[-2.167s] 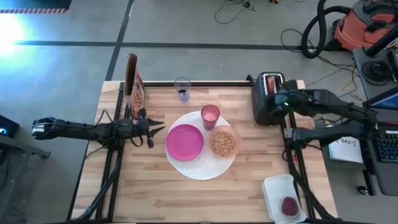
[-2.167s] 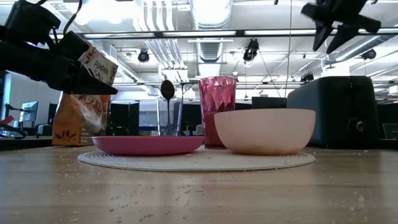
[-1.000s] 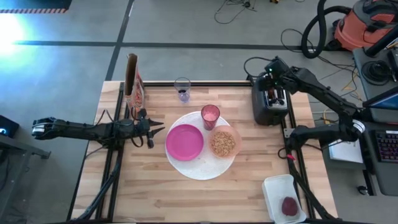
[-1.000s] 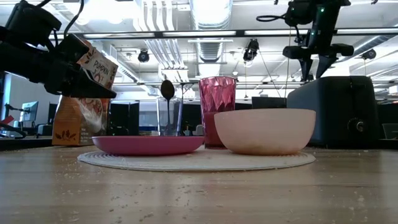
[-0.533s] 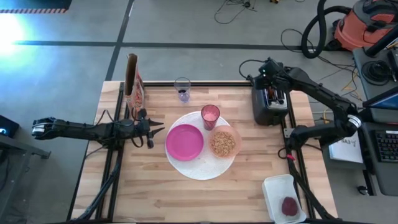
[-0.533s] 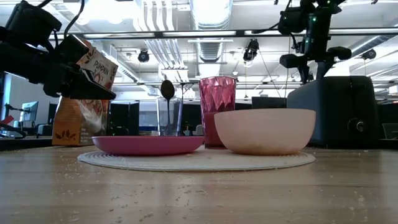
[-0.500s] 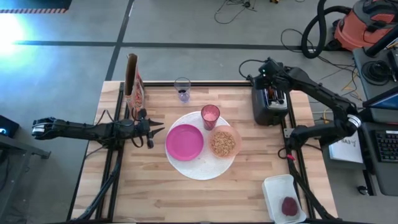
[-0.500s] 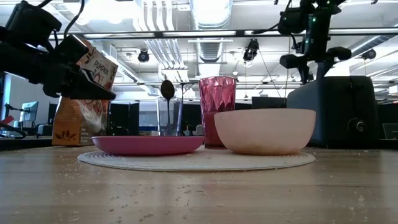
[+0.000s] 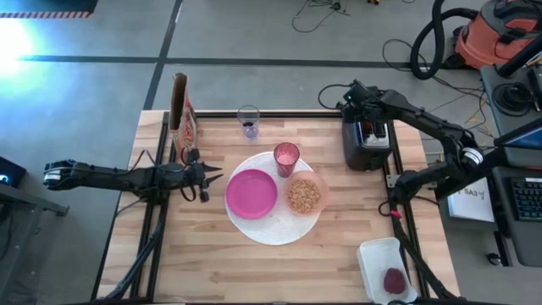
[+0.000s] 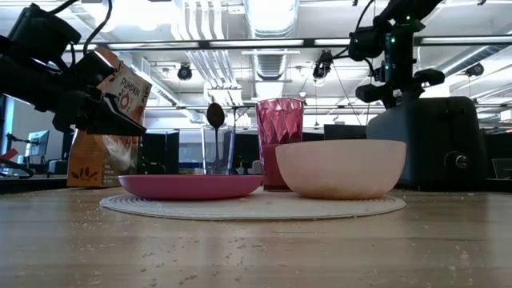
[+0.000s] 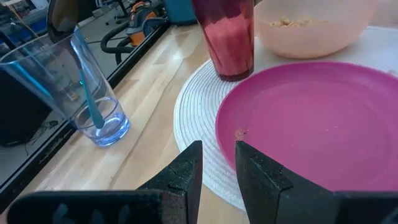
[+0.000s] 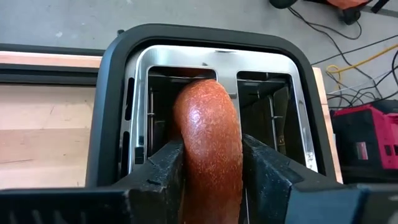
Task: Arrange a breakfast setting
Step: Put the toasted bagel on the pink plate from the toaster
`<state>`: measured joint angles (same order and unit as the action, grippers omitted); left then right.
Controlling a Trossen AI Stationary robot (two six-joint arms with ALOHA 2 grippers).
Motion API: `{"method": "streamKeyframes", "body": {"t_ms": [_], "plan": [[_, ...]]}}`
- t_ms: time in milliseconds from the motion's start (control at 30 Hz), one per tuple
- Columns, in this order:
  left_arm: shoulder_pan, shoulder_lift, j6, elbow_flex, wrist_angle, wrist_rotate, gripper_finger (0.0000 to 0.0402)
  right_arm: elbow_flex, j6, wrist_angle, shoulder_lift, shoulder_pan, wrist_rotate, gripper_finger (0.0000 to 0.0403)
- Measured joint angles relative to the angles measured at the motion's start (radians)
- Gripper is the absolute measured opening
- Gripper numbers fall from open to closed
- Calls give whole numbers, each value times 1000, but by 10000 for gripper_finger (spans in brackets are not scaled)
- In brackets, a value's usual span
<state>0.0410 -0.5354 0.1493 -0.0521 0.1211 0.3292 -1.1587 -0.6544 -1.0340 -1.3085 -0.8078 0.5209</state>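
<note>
A big white round disc (image 9: 254,229) at the table's middle carries a magenta plate (image 9: 251,193), a translucent pink bowl (image 9: 305,195) with cereal and a pink tumbler (image 9: 286,158). The blue-handled spoon (image 11: 87,93) stands in a clear glass (image 9: 248,121) at the far edge. The round toasted bread (image 12: 208,124) stands in the left slot of a black toaster (image 9: 366,140), with my right gripper (image 12: 211,168) shut on it. My left gripper (image 11: 219,168) hovers left of the plate, its fingers slightly apart and holding nothing. A small dark-red fruit (image 9: 395,280) lies in a white tray. My right gripper pinches the bread's two flat faces (image 12: 186,155) between its two fingers, on the part that sticks up out of the slot. The fingers come from above, slanting down. The bread stands upright on edge, its lower part inside the toaster.
A cereal box (image 9: 180,114) stands at the far left, behind my left gripper. The white tray (image 9: 373,254) sits at the near right corner. Bare wood lies along the near edge, in front of the disc.
My right gripper has come down over the toaster and shifted a little toward the table's left, ending around the bread in the slot. The plate, bowl, tumbler and glass have stayed where they were.
</note>
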Motion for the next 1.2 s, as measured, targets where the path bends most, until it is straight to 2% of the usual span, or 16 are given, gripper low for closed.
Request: {"method": "streamKeyframes", "body": {"t_ms": [300,467,1000,1200], "plan": [[0,0,0,0,-10,4,77,-5,0,-6,78,0,-36,133],[0,0,0,0,-9,5,77,-10,1,-4,107,0,-15,135],[0,0,0,0,-6,5,77,-10,11,-1,79,0,-26,136],[0,0,0,0,-6,5,77,-10,18,1,76,0,-28,118]]}}
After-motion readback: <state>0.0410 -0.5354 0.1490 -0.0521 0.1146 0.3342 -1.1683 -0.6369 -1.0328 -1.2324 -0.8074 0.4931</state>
